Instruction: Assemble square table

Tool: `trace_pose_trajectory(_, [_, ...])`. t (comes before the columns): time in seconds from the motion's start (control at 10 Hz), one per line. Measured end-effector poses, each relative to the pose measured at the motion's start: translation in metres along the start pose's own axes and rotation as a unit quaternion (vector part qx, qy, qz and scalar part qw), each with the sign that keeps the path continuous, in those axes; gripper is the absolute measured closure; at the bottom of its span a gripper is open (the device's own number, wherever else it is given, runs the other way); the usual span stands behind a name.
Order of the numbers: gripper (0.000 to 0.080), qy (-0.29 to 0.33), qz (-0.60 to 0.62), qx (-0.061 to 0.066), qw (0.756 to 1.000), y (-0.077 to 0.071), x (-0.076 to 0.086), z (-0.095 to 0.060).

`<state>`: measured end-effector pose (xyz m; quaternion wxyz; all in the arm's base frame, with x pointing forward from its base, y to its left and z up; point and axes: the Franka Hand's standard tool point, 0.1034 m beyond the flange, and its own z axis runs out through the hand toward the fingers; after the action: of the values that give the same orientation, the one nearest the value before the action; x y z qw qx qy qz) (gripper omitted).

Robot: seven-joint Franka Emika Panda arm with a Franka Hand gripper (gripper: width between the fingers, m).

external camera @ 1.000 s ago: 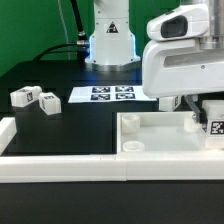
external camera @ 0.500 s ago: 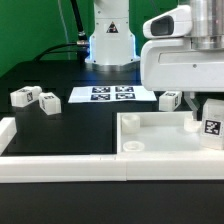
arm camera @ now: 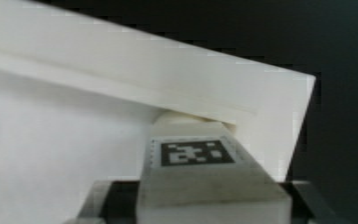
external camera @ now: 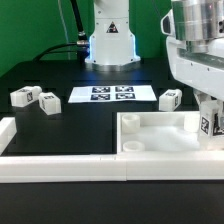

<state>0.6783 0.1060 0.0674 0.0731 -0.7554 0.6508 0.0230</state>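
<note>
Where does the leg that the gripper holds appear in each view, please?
Exterior view: the leg is at the exterior view's right edge, over the panel.
Wrist view: the leg sits between the fingers, tag toward the camera.
Shared landmark: the panel's corner beside the leg.

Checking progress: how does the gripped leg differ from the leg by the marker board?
The gripped leg is held by the gripper; the other leg lies free. The gripped leg is at the panel corner; the other leg rests on the table. Both are white tagged blocks.
</note>
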Motion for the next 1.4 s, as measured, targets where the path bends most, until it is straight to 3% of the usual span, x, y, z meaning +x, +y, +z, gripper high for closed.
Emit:
trace_pose_trajectory(0.2, [0.0506,-0.004,0.066,0.001,0.998,0.000,0.001,0.000])
trace_pose_trajectory(0.5, [0.0506,-0.045,0.247,0.012,0.968,-0.003,0.002,0.000])
trace_pose_trajectory(0.9, [0.0506,-0.036,0.311,0.013,0.950,-0.004,0.005,-0.002])
trace_pose_trajectory(1.0, [0.0391,-0.036,0.311,0.011,0.950,-0.002,0.004,0.000])
trace_pose_trajectory(1.1, [0.0391,-0.036,0.309,0.011,0.950,-0.002,0.003,0.000])
trace_pose_trajectory(1.2, [0.0257,-0.037,0.307,0.014,0.951,-0.004,0.001,-0.003])
trace_pose_trajectory(1.3, [0.0172,-0.039,0.302,0.021,0.952,-0.006,-0.007,-0.012])
trace_pose_trajectory(1.4, [0.0156,-0.043,0.289,0.027,0.956,-0.005,-0.011,-0.025])
